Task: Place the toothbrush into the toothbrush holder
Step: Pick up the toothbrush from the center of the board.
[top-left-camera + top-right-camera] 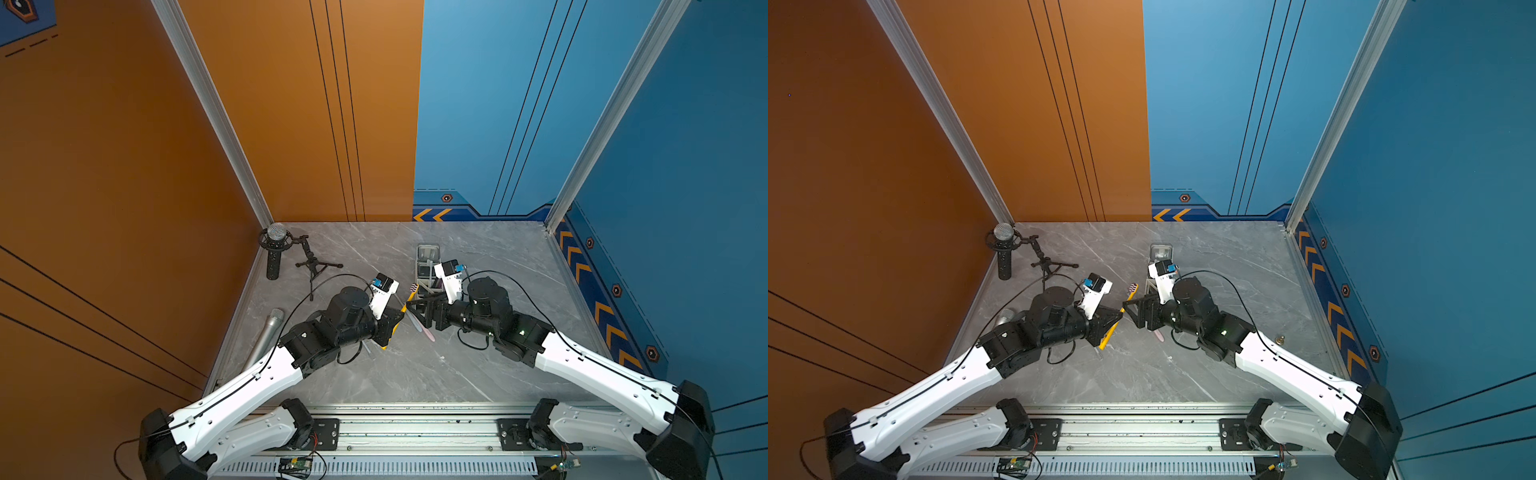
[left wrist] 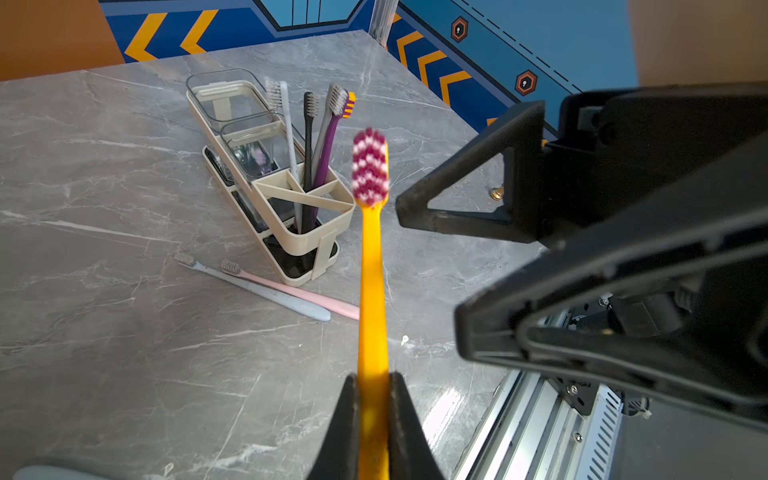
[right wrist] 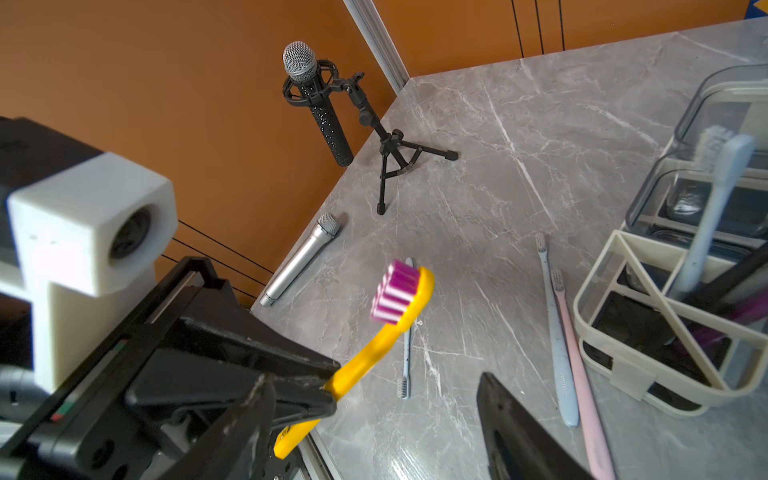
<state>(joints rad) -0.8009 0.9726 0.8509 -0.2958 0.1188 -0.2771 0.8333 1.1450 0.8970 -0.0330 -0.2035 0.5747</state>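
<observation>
The toothbrush (image 2: 371,266) is yellow with pink-and-white bristles and hangs above the table. My left gripper (image 2: 373,379) is shut on its handle, bristle head pointing away from the wrist; both top views show this grip (image 1: 398,316) (image 1: 1116,319). My right gripper (image 3: 374,382) faces the left one with its jaws wide open. The yellow handle (image 3: 376,347) lies just in front of them, close to one finger (image 3: 253,399); I cannot tell if it touches. The toothbrush holder (image 2: 328,232), a pale rack with a diagonal divider and clear cups, stands just beyond (image 1: 428,249) (image 3: 598,286).
Several toothbrushes (image 2: 308,141) stand in the holder. A blue (image 2: 266,290) and a pink toothbrush (image 2: 316,297) lie on the table beside it, a third one (image 3: 406,357) lies further off. A microphone on a tripod (image 1: 275,249) and a silver microphone (image 1: 268,334) sit at the left edge.
</observation>
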